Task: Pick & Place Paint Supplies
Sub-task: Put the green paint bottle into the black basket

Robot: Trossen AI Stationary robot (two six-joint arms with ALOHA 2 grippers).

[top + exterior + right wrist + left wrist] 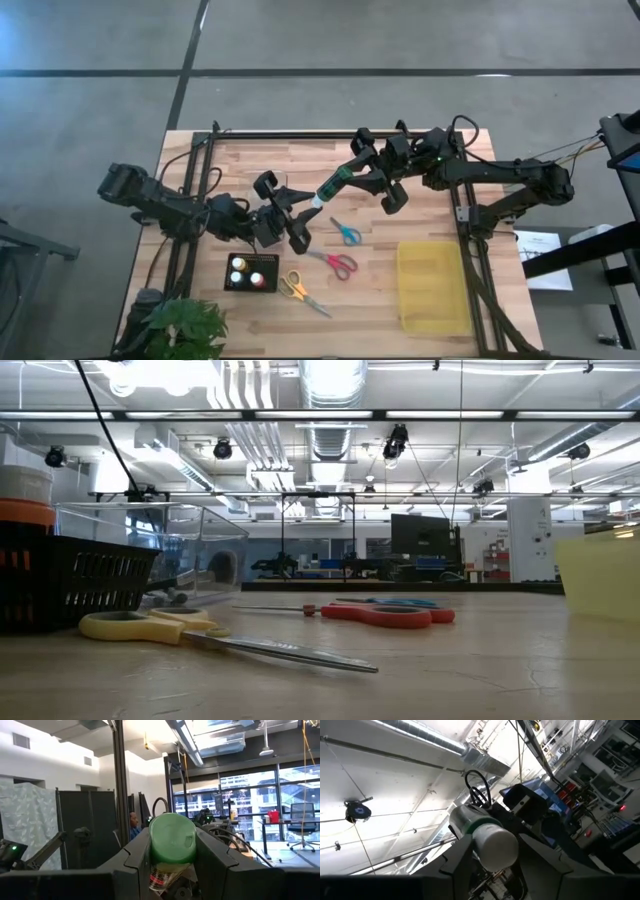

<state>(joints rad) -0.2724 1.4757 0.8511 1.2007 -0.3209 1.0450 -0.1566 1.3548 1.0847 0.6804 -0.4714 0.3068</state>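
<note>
White-capped and green-bottomed, a paint bottle hangs in mid-air above the table's middle, pinched at its green end. On the left, the left arm stretches in low from the table's left edge, and the left gripper has its fingers partly open around the bottle's white end. On the right, the right arm reaches across from the far right corner, and the right gripper squeezes the green bottom between its fingers. Down on the wooden table, near the front, the black tray holds small pots; just beside it lie the yellow scissors, then the red scissors and the blue scissors. Farthest right sits the yellow bin, close to the table's right edge, with bare wood between it and the scissors.
</note>
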